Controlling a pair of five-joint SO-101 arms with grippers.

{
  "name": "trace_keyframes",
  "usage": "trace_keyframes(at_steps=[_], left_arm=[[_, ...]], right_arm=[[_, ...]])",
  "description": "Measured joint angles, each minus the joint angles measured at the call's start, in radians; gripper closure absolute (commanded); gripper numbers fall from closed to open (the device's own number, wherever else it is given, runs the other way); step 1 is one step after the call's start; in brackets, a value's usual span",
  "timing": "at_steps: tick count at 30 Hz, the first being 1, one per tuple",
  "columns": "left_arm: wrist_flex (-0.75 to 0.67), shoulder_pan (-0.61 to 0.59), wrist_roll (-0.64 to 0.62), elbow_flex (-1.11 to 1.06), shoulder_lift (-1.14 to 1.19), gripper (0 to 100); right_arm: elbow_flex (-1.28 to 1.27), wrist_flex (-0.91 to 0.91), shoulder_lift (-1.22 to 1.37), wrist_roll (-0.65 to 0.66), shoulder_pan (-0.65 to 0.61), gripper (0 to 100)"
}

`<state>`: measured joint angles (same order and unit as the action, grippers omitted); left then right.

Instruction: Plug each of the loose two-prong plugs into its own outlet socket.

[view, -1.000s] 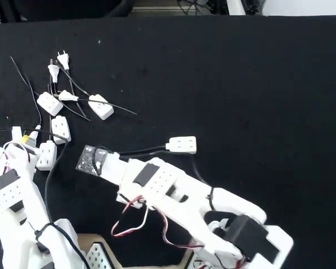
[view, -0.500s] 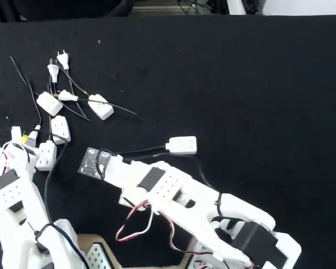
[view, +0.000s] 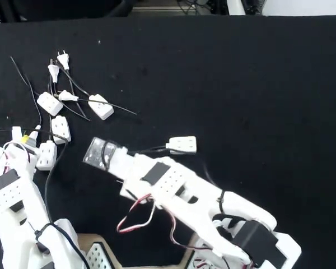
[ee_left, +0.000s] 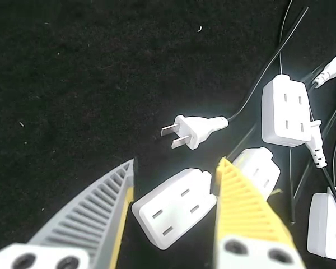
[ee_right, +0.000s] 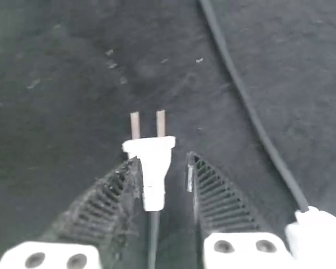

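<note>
The plug [ee_right: 151, 159] sits between the fingers of the right gripper [ee_right: 163, 161] with its prongs [ee_right: 147, 124] pointing away from the arm. Its body leans on one finger and there is a gap at the other, so that gripper is apart, not clamped. I cannot tell whether the plug rests on the black worktop [view: 241, 84]. To my eye the danger is a lopsided grab. If the fingers close with the plug off centre, it may twist or squirt out, and the cord [ee_right: 152, 241] trailing behind could drag it askew. The prongs also seem to point away from the lone socket [view: 182, 144], so a turn looks needed, and a loose hold would not survive it. At the near corner the left gripper [ee_left: 176, 162] is also apart, with another socket [ee_left: 173, 216] between its fingers. In the last second the wrist of the right arm [view: 173, 185] has swung a little up the worktop and towards the lone socket. The left arm and the cluster of sockets and plugs [view: 49, 103] have not stirred.
</note>
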<state>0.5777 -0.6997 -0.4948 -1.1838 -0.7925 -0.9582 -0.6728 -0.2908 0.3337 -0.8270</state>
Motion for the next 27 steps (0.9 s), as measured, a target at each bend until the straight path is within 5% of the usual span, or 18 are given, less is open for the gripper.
trace_keyframes(at_steps=[27], left_arm=[[0.000,0.000,0.000,0.000,0.000,77]], right_arm=[[0.107,-0.063,0.180,0.000,-0.071,87.5]])
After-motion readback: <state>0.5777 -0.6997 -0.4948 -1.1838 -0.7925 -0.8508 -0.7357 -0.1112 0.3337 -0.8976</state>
